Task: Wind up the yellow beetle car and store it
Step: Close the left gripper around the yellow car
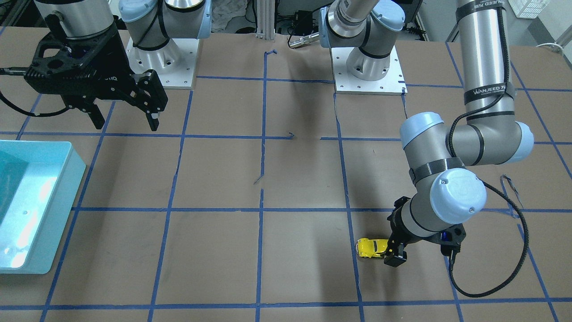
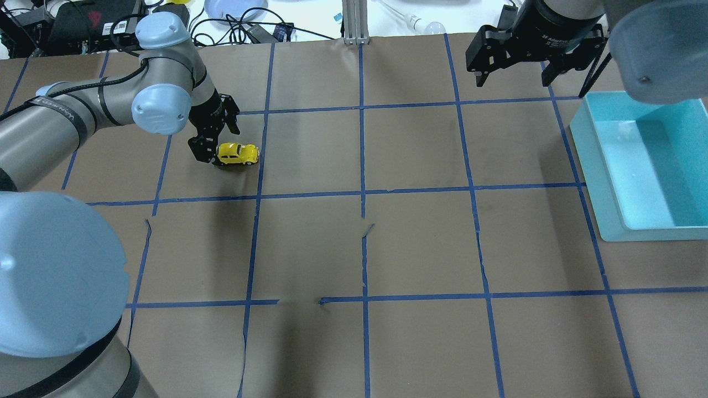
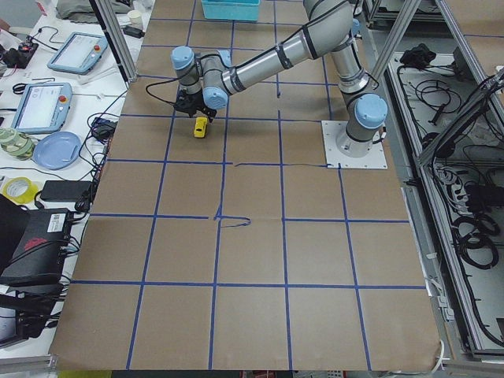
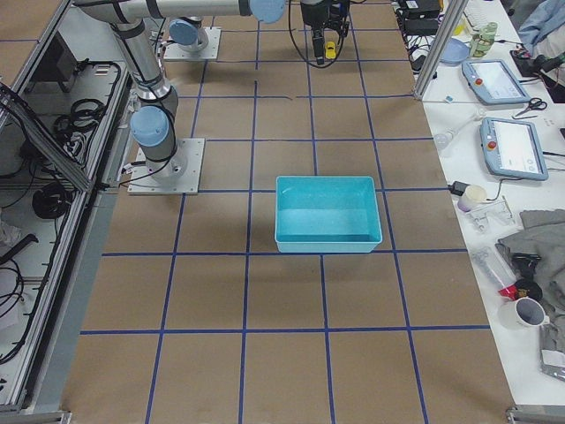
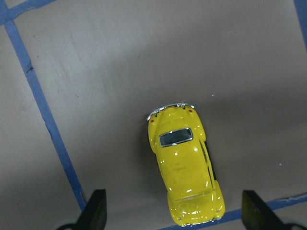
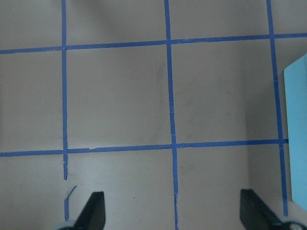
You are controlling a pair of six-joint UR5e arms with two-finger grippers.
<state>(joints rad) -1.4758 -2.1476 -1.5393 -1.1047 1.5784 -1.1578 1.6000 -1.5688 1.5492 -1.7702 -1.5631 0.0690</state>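
Yellow beetle car point(image 5: 184, 167) lies nose-first between your left gripper's point(image 5: 175, 212) spread-open fingers point(image 5: 96, 211), its long axis square to their closing line.

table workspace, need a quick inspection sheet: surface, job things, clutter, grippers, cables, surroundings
surface: table covered in brown paper with a blue tape grid; small tears along the seams.
job's things: yellow beetle car upright on its wheels on the robot's left side; teal bin on the right side, nothing seen inside.
clutter: nothing seen.
grippers: left gripper open, low over one end of the car, fingers either side and not touching it; right gripper open, holding nothing, raised over bare table.
cables: black cable loops out from the left wrist, clear of the car.
surroundings: teach pendants and a blue plate on the side bench.
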